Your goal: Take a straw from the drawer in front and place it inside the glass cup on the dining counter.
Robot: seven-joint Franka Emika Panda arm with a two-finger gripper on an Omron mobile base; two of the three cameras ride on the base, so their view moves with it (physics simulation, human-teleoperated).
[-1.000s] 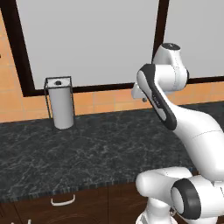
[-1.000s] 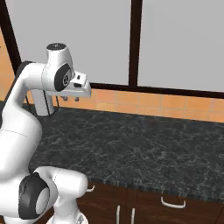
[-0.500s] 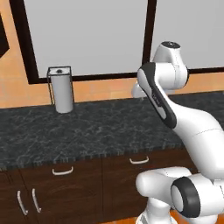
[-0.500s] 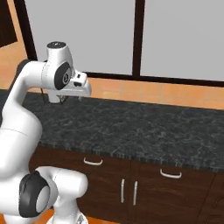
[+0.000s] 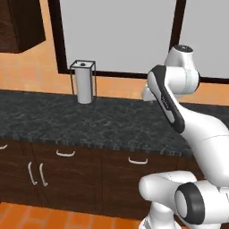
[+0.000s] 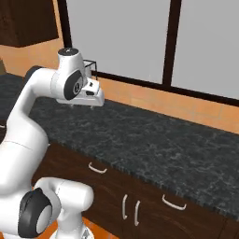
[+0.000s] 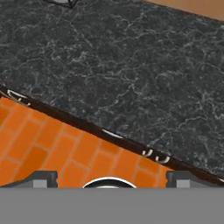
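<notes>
My gripper [image 6: 85,104] hangs from the raised hand above the near part of the black speckled counter [image 6: 154,149]. It points down and is open, with nothing between its fingers. In the hand view the gripper [image 7: 111,178] has its two dark fingertips [image 7: 43,177] set far apart. Dark brown drawer fronts [image 5: 134,169] with slim curved pale handles run shut under that counter. I cannot tell which one is the task's drawer. The straw, the glass cup and the dining counter are out of view.
A grey cylinder in a thin wire frame [image 5: 83,84] stands at the back of the black counter [image 5: 89,120], below a large window. Cabinet doors with upright handles [image 5: 36,173] sit below the drawers. Orange tiled floor [image 7: 65,151] lies before the cabinets.
The whole picture has shifted: the base has backed away from the black counter, so more of the cabinet fronts and floor show. The arm keeps the same raised pose.
</notes>
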